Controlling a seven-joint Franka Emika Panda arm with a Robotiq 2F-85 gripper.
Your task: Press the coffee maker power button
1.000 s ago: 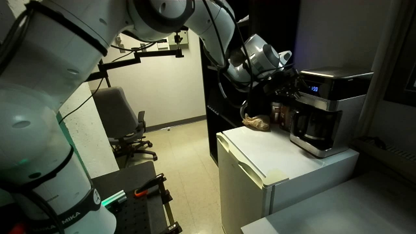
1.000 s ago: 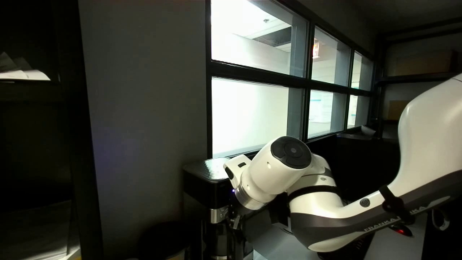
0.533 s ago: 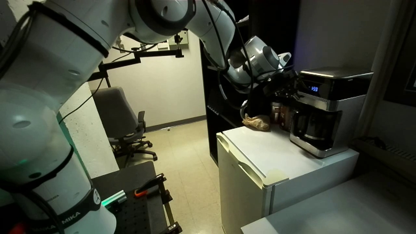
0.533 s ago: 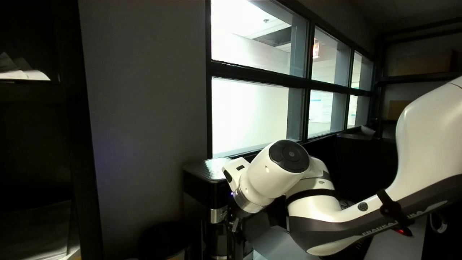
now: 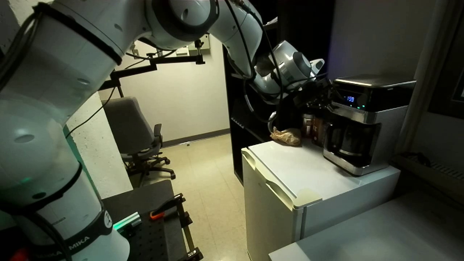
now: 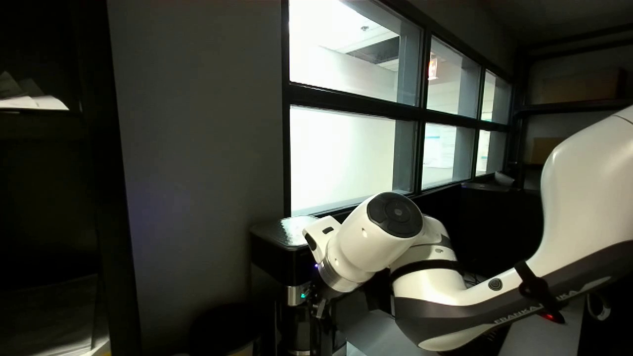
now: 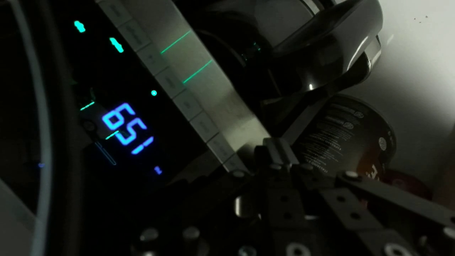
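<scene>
Tool (image 7: 279, 151) closed nr coffee mkr (image 5: 388, 127) btns (image 7: 171, 82), can (image 7: 341, 138) & crumpled paper (image 5: 286, 136) nearby

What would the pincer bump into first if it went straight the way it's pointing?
Probably the silver front band of the coffee maker, by one end of its button row; depth is unclear, and the pincer may even be touching it.

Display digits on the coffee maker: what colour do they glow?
Blue; the display digits show best in the wrist view.
</scene>
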